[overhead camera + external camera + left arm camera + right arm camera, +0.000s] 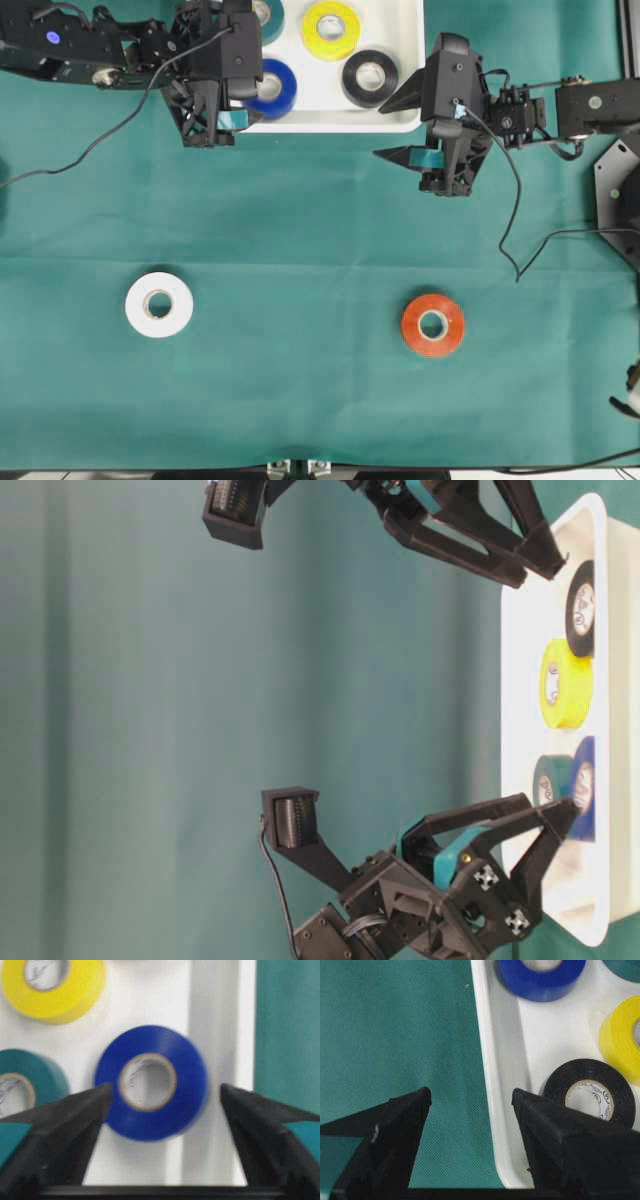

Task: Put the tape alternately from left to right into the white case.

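Overhead exterior view: the white case (400, 100) lies at the top centre of the green surface (300, 230), with four rolls of tape inside it. The blue roll (272, 88) sits in the near left corner of the case, the teal roll (268, 12) behind it, the yellow roll (331, 29) toward the middle, and the black roll (370, 78) toward the near right side. The left tool (215, 125) hangs at the near left corner of the case, partly covering the blue roll. In the left wrist view its fingers (65, 1125) stand spread apart, one on each side of the blue roll (152, 1082), with a visible gap only between the right fingertip and the roll; the roll lies flat on the case floor and nothing is gripped. The right tool (425, 150) hangs just off the near right corner of the case. In the right wrist view its fingers (395, 1135) are wide apart and hold nothing: one is above the green surface, the other above the case rim (492, 1085), next to the black roll (587, 1092). Two rolls lie outside the case, well apart from both tools: the white roll (159, 304) at lower left and the orange-red roll (432, 324) at lower right, both flat on the surface.
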`<state>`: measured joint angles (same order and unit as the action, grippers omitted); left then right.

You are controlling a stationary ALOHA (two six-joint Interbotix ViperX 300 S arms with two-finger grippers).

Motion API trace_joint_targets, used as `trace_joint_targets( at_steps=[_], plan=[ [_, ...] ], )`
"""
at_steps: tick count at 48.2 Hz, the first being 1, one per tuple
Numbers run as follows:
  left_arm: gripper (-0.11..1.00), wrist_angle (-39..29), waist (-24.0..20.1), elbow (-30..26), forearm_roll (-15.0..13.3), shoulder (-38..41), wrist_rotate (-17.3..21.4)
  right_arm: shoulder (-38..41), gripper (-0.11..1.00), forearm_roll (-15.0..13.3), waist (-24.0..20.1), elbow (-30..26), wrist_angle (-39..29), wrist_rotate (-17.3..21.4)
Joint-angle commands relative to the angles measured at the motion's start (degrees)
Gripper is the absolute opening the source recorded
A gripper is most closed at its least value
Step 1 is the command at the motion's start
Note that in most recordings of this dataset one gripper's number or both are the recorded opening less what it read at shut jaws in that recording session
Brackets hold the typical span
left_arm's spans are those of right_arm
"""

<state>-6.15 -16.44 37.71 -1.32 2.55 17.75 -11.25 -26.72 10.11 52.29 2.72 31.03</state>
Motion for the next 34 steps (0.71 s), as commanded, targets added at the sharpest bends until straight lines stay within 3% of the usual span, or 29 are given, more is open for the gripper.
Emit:
trace_joint_targets(
  at_steps=[1,8,34],
  plan=[
    [0.62,0.35,0.26,-0.26,0.0,-1.85,-0.09,-0.44,0.74,0.0,-0.09,-0.53,0.35,0.0],
    [0.96,0.35,0.26,0.18,0.0,-2.55,-0.18,-0.44,0.74,0.0,-0.18,-0.53,0.44,0.0],
    [0.96,0.26,1.32,1.05,-0.09,-2.64,-0.26,-0.44,0.74,0.09,-0.79,-0.53,0.35,0.0]
  ],
)
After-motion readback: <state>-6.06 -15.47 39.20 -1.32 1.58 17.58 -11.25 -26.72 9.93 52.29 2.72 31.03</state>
